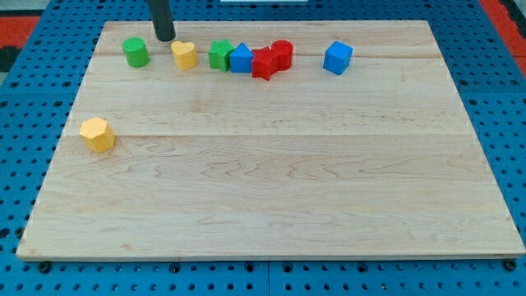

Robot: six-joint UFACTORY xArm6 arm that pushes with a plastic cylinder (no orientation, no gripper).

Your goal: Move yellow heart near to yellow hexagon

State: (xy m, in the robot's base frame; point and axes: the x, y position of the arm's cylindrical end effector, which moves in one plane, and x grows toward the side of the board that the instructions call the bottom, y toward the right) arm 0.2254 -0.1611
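A pale wooden board (271,164) filled most of the view, resting on a blue pegboard surface (25,99). My arm ended in a dark rod with no jaws at all, so there was nothing to open or close. My tip (165,39) sat at the far left of the board, between the green cylinder (136,52) on its left and the yellow heart (184,54) just to its right, slightly farther back than both.

The yellow hexagon (98,134) sat alone nearer the front, at the left edge, well apart from the heart.

Along the far edge, right of the heart, stood a green block (219,55), a blue block (240,58), two red blocks (272,58) touching, and a blue cube (337,57) farther right.

The approach appeared to be in hand. The next move likely called for getting behind the heart's far-right side, then pushing it near and leftward.
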